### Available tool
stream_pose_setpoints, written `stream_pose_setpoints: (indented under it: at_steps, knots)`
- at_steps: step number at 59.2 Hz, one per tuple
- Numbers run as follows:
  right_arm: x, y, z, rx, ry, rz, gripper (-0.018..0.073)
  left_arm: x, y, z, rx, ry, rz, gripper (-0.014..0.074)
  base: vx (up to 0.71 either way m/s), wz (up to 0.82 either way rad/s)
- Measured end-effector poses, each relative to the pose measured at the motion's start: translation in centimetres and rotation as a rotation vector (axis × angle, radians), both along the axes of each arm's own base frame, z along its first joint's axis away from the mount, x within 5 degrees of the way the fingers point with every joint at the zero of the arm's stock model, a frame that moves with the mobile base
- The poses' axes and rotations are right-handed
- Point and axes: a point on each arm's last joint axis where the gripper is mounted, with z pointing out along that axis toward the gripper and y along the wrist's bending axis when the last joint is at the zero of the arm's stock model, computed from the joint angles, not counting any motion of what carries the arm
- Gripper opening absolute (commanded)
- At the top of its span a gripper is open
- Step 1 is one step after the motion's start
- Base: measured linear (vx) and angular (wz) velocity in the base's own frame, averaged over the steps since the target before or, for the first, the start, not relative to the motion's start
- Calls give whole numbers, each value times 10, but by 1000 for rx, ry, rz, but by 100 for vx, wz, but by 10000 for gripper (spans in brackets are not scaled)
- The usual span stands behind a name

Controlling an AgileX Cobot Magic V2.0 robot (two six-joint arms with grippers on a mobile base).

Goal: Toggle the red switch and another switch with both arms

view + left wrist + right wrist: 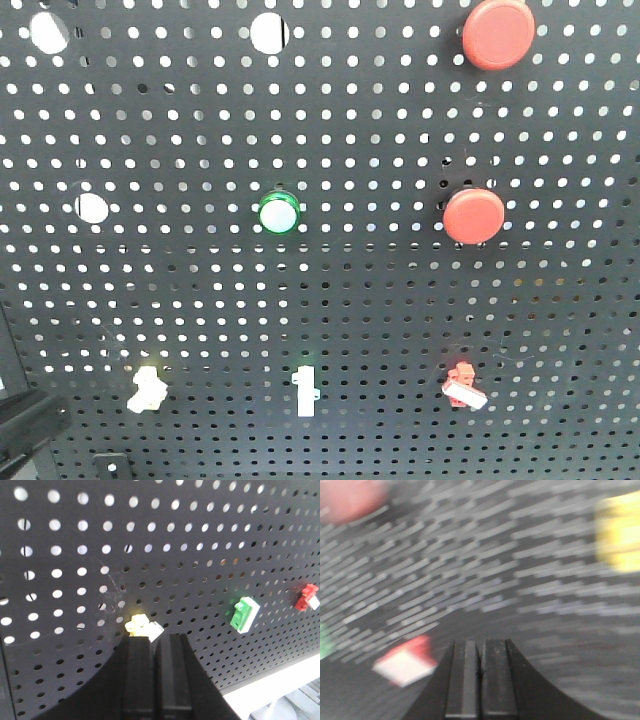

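- Just above L gripper (156, 639) tips: cream-yellow switch (142, 627), a bit left of the jaw seam, v. close; contact can't be confirmed.
- L jaws pressed flat together, nothing between. Prob. closed so as to make one blunt pusher for flicking the lever, not pinching it.
- Left of and slightly below R gripper (481, 642) tips: red switch (405, 662), white paddle toward cam, near but apart. View badly motion-blurred.
- R jaws likewise closed on nothing, prob. same poking purpose.
- Off to right of L gripper, along pegboard (65, 580): green-based white switch (244, 614), not part of the job.
- High above both grippers' working row, front view: upper red button (497, 33), lower red button (473, 215), green-ringed button (279, 212). All mounted on the upright board, hence head-on approach.
- Up and right of R gripper: yellow smear (620, 530), unidentifiable.
- Text/brands: none legible, no labels by switches.
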Motion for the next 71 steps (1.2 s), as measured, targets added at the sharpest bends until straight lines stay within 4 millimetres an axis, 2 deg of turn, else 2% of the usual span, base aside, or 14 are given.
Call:
stream_pose_setpoints:
  at_steps: [10,20,38,51,60,68,71]
  knots:
    - [19,27,-11,-13,30,129,-6,0,0,0,0,0,0,2,0,0]
    - [43,44,-22,1,52,160,-6,0,0,0,0,1,0,2,0,0]
    - [81,63,1,15,7,154,-6,0,0,0,2,3,-1,2,0,0]
    - [86,65,-8,-19,90,143,-6,0,0,-1,7,14,-3,2,0,0]
    - [86,65,-8,-33,114,145,-6,0,0,-2,9,16,-4,2,0,0]
    - [83,68,-8,-25,163,163,-6,0,0,-2,11,16,-4,2,0,0]
    - [80,72,-15,-59,226,181,-6,0,0,-2,13,15,-5,2,0,0]
